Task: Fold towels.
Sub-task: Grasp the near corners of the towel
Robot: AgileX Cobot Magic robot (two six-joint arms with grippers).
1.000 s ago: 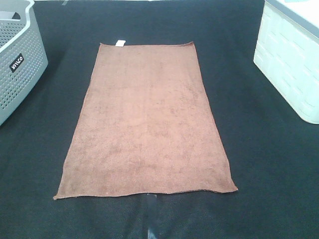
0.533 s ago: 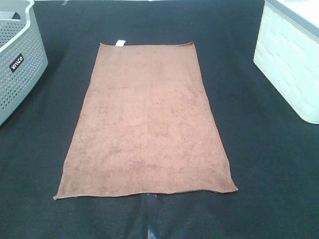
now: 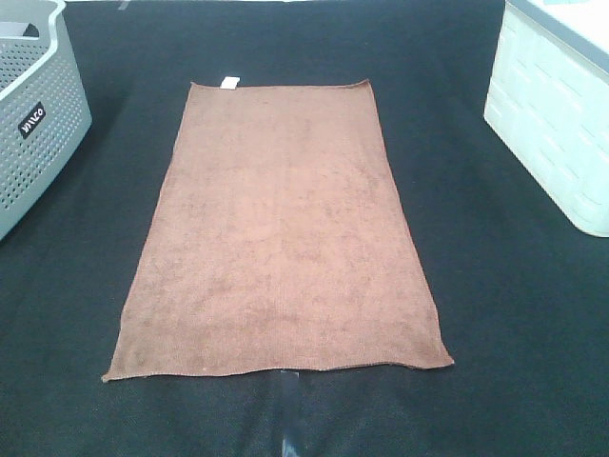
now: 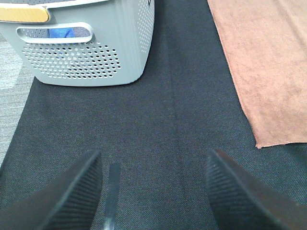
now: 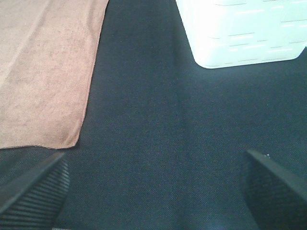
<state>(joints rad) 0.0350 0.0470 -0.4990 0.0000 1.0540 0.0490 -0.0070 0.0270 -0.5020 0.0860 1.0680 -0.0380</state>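
Observation:
The reddish-brown towel (image 3: 278, 233) lies flat and fully spread on the black mat, long side running away from me, with a small white tag (image 3: 228, 83) at its far short edge. Neither gripper shows in the exterior high view. In the left wrist view my left gripper (image 4: 153, 194) is open and empty over bare mat, with the towel's near corner (image 4: 268, 72) off to one side. In the right wrist view my right gripper (image 5: 156, 191) is open and empty over bare mat, with the towel's other near corner (image 5: 45, 72) beside it.
A grey perforated basket (image 3: 33, 105) stands at the left edge and shows in the left wrist view (image 4: 91, 43), with something blue inside. A white bin (image 3: 557, 105) stands at the right and shows in the right wrist view (image 5: 240, 28). The black mat (image 3: 514, 314) surrounds the towel.

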